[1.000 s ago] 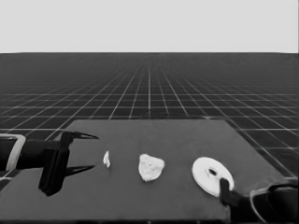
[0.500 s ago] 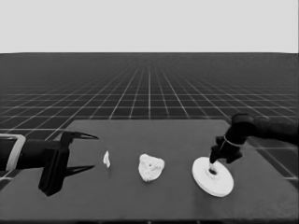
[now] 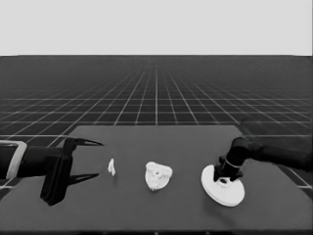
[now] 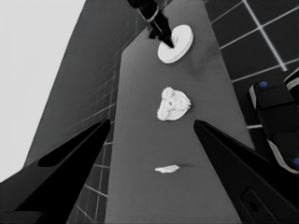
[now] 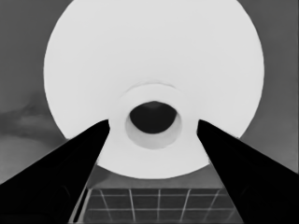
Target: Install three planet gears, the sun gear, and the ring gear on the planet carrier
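The right gripper (image 3: pixel 224 179) is down over the larger round part (image 3: pixel 223 188), which lies flat on the table (image 3: pixel 161 147) toward its right end, near the front edge. In the right wrist view the two black fingers (image 5: pixel 70 163) stand apart, one on either side of the raised hub (image 5: pixel 153 122) and its dark centre hole, with the white face of the part spreading wide beyond them. The fingers flank the hub but a sliver of white shows between each fingertip and the hub's rim, so they do not clamp it. The right arm (image 3: pixel 274 152) reaches in from the right edge of the head view, black near the wrist.

Near the middle of the table sits the smaller round part (image 3: pixel 158 175) with small toothed gears (image 4: pixel 172 103) stacked on it; together they make a lumpy white cluster. How many gears sit there I cannot tell. The cluster lies well apart from the larger round part, with bare table between them.

Further to the left lies the thin white piece (image 3: pixel 112 167), alone, between the cluster and the left gripper (image 3: pixel 90 159). That gripper waits over the table's left end with its fingers spread wide and nothing between them; the left wrist view looks along the table past the thin piece and the cluster to the right arm at work farther off
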Controlling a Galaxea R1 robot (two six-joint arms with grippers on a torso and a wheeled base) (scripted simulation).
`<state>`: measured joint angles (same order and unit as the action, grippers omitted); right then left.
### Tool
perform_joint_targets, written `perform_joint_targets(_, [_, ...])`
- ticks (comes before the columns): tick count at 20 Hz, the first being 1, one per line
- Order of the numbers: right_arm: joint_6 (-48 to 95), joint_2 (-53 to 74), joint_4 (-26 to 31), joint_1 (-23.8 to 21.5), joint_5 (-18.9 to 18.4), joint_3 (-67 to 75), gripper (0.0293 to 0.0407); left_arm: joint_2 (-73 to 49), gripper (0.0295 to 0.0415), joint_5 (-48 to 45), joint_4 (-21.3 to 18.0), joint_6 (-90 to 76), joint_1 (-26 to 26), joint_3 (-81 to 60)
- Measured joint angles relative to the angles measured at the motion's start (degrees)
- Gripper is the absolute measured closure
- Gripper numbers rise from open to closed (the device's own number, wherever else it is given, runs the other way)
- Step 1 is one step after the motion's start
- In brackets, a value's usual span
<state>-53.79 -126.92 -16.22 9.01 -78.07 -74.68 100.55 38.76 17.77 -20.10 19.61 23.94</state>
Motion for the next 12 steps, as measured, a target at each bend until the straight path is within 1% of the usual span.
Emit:
perform_joint_targets(4, [0.1, -0.2, -0.3, 0.4, 0.3, -0.4, 0.0315, 0.0, 0.0326, 0.0, 0.0, 0.0, 0.0, 0.0])
perform_joint_targets(5, [0.1, -0.2, -0.3, 0.4, 0.3, -0.4, 0.0350, 0.0, 0.0326, 0.0, 0.0, 0.0, 0.0, 0.0])
perform_joint_targets(12, [0.1, -0.2, -0.3, 0.4, 0.3, -0.4, 0.0351, 0.0, 0.0326, 0.0, 0.0, 0.0, 0.0, 0.0])
